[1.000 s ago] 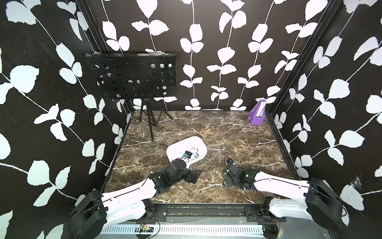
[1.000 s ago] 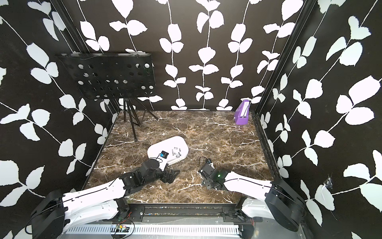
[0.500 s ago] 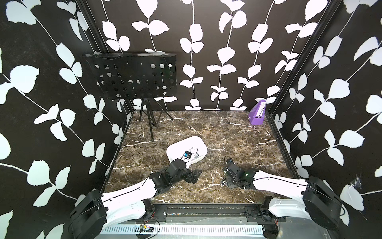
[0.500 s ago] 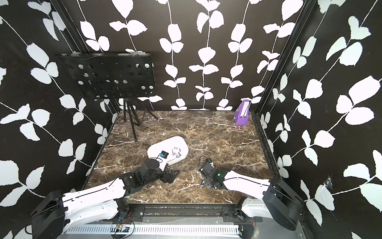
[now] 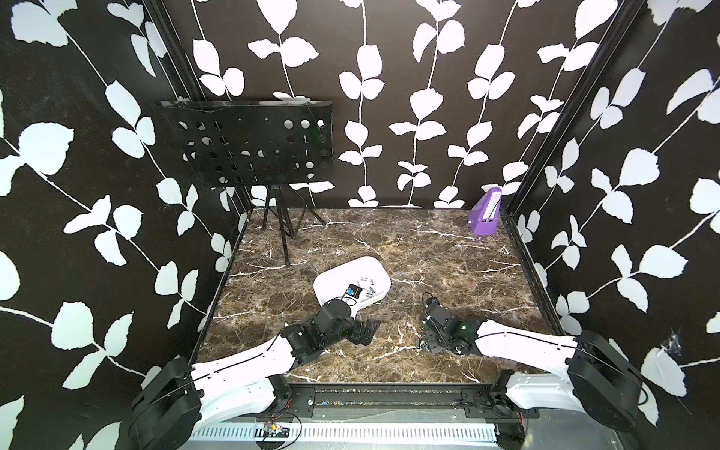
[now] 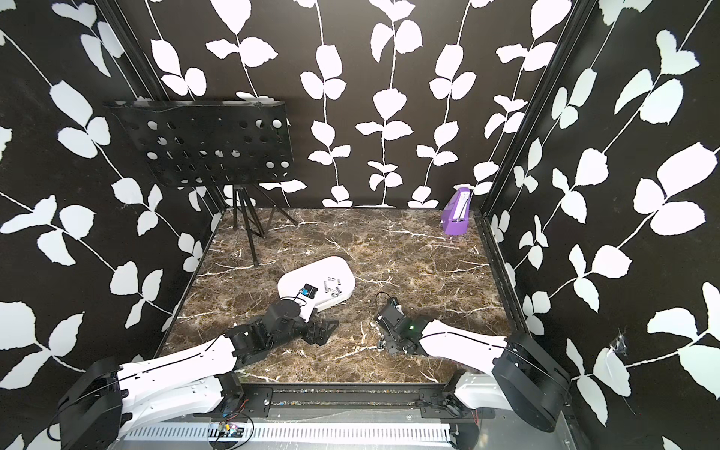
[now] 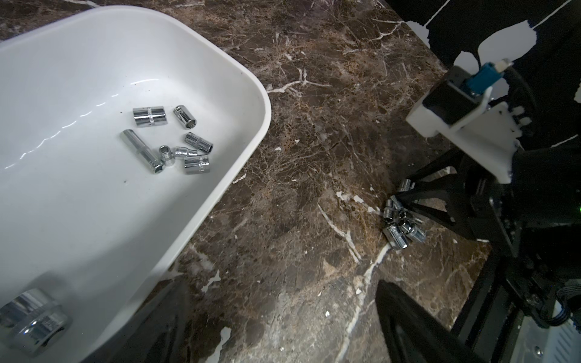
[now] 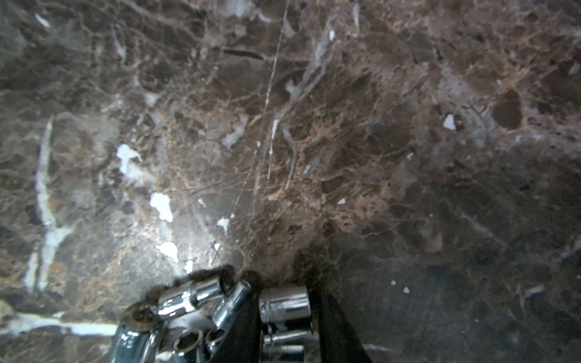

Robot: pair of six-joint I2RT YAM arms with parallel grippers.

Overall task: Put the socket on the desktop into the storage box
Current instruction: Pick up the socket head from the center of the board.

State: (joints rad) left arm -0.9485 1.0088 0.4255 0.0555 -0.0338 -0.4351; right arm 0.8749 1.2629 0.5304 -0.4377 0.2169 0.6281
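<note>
The brown marble-patterned desktop (image 5: 428,253) carries everything here. Near its middle lies the white plastic shallow storage box (image 5: 343,272) with rounded corners. In the left wrist view several loose chrome sockets (image 7: 169,144) lie in it, with one large chrome socket (image 7: 31,317) apart from them. The left gripper (image 5: 364,331) is held above the desktop just beside the box, its fingers spread wide and holding nothing. The right gripper (image 5: 423,343) is down at the desktop, well apart from the box, in a small heap of chrome sockets (image 7: 399,223). The right wrist view shows its two black fingers part open at the sides of one short chrome socket (image 8: 284,303), so I judge the grasp not yet made and the lift not yet begun. The next move calls for closing the fingers and a straight lift clear of the neighbouring sockets that crowd the fingers, then a carry over the box rim before letting go. The small purple upright box (image 5: 485,216) in the far corner bears a pale label, too small to read. No size marks can be made out on the sockets either.
</note>
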